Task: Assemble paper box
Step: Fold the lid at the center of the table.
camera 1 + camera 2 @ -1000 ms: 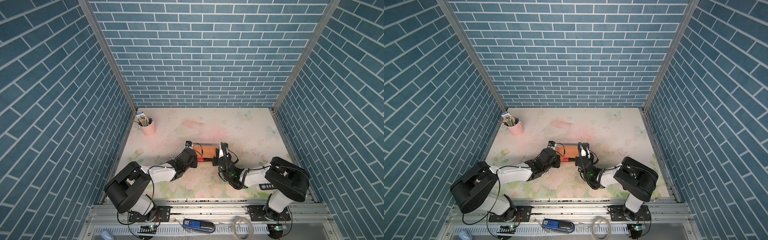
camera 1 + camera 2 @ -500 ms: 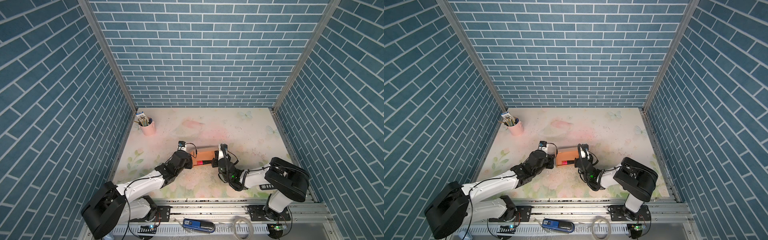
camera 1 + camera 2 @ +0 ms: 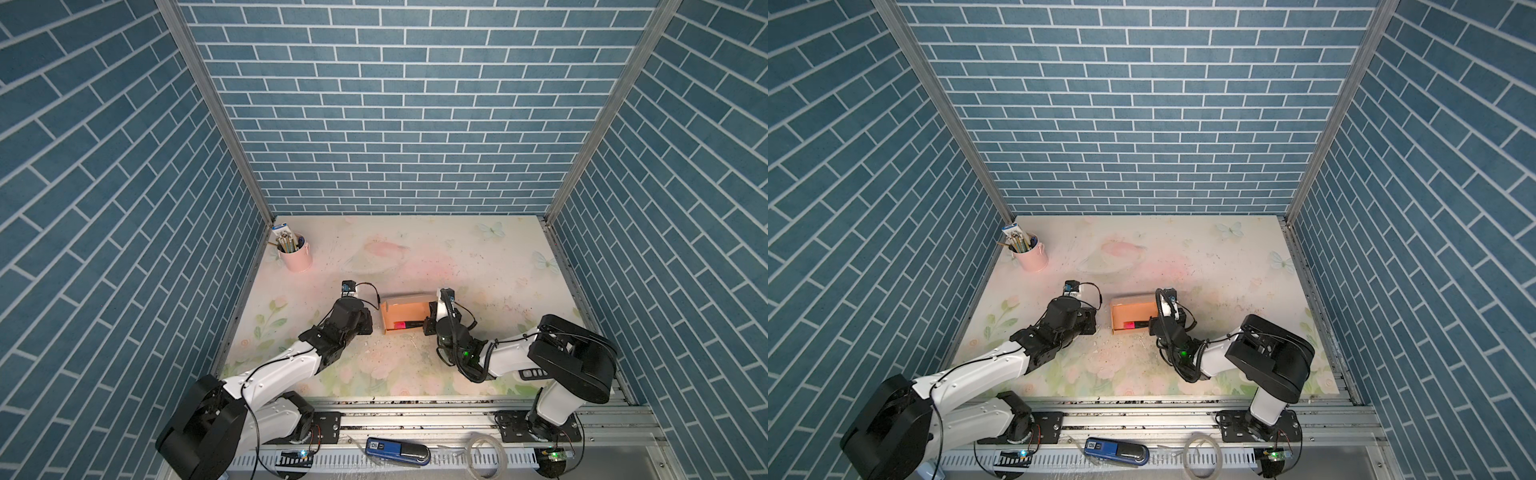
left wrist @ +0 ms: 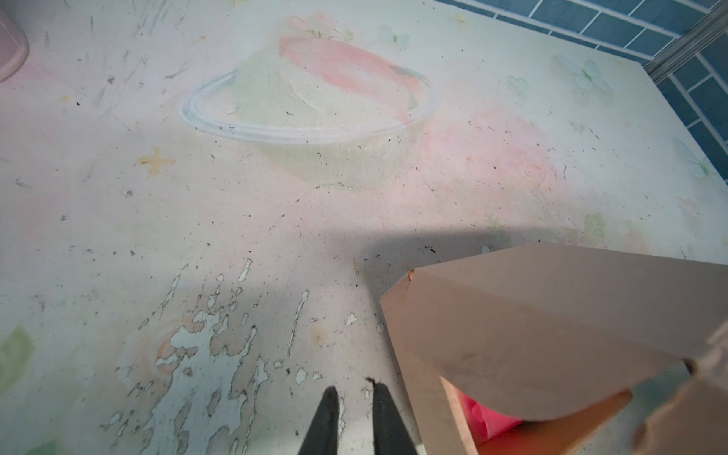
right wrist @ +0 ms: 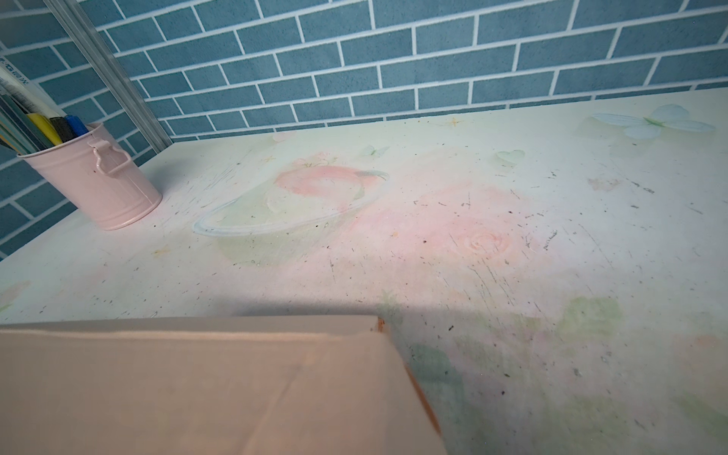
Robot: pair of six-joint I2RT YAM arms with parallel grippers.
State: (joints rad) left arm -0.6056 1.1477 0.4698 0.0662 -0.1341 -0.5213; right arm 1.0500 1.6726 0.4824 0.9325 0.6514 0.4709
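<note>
My left gripper (image 4: pixel 352 392), slightly parted and empty, sat just beside the paper box (image 3: pixel 405 312); my right gripper (image 3: pixel 429 326) was clenched at its opposite end, hold unclear.

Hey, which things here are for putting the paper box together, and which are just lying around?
Job: paper box, mid-table between both arms.
Lying about: pink pen cup; blue device and coiled tube on the front rail.
</note>
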